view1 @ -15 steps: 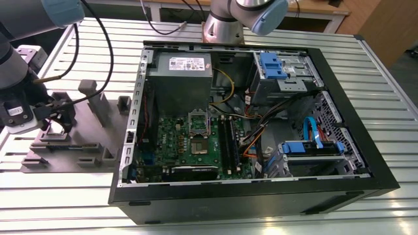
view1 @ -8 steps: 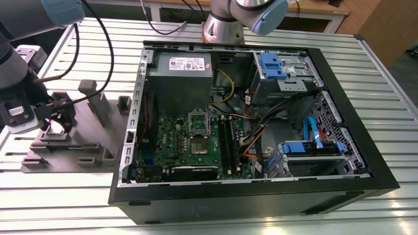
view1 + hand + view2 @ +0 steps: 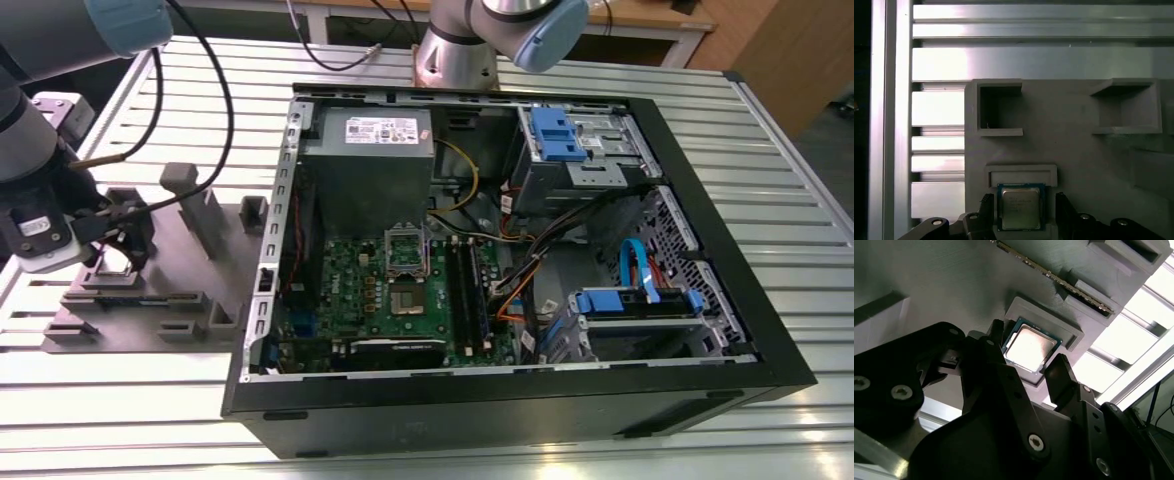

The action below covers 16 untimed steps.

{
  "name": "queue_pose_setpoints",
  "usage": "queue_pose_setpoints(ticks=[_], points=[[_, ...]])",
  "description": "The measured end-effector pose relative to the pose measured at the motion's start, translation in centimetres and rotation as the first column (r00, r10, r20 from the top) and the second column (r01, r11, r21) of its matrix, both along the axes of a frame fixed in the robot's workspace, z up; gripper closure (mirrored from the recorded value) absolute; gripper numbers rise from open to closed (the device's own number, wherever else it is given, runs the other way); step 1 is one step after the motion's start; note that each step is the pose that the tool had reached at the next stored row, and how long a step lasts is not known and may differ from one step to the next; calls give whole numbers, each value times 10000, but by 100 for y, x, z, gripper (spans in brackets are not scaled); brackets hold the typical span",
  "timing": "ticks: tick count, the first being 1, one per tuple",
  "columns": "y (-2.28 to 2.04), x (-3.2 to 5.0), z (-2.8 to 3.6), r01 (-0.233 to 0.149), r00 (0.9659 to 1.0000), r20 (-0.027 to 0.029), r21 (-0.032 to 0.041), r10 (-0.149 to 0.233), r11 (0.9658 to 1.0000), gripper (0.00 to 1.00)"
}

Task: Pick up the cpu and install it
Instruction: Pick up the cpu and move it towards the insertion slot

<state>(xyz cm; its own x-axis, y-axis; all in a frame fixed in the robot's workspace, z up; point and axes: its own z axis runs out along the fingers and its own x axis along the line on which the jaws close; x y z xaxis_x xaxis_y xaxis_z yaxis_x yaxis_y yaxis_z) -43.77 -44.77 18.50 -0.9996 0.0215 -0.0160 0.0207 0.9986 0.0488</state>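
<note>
This looks like the grasp. To do it well, the gripper (image 3: 1022, 209) should stay centred and square to the chip, so that both fingers (image 3: 985, 212) meet opposite edges together and it lifts flat out of its recess without tipping.

The jaws stand apart, wider than the cpu (image 3: 1020, 202), and hold nothing. In both wrist views the cpu lies flat, metal top up, in a shallow pocket of the grey plastic tray (image 3: 1074, 150). It sits between the two fingers, each just beside an edge; I cannot tell whether either touches.

In the exterior view the tray sits at nine o'clock from the open computer case (image 3: 534, 405), well apart from the motherboard (image 3: 387, 305) and its socket (image 3: 404, 250).
</note>
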Motion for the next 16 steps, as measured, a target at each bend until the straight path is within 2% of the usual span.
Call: queue_pose_setpoints(ticks=[16], points=[[12,-7,-17,-57,10000,-2,-1,57,10000,40]])
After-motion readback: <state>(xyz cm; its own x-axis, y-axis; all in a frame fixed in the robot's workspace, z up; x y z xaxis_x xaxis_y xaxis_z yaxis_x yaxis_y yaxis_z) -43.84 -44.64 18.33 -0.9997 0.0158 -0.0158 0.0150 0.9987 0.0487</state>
